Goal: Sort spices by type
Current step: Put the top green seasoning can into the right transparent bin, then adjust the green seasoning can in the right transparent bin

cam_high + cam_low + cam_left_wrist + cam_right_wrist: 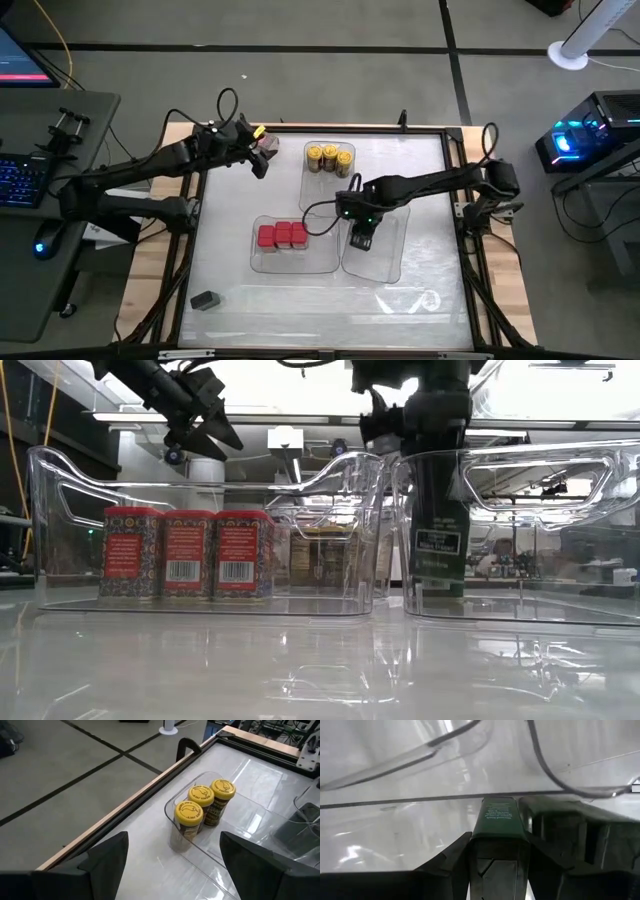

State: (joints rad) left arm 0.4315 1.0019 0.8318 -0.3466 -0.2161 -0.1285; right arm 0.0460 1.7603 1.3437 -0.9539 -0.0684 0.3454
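Three yellow-lidded jars stand in the far clear tray. Three red square-topped containers stand in the middle tray. My right gripper reaches down into the right tray, shut on a dark green spice box. A second dark box stands beside it. One dark grey block lies on the table near the left front. My left gripper hovers open near the far-left corner, short of the yellow jars. My right gripper pinches the dark green box by its two opposite side faces, at the upper end, between its two fingers. The fingers come from above, pointing steeply down. The box stands upright, its lower end down at the right tray's floor.
The trays' clear walls and handle cut-outs rise around the containers. The table's wooden rim runs along the far side. Bare white tabletop lies toward the near edge. A desk with a keyboard stands to the left.
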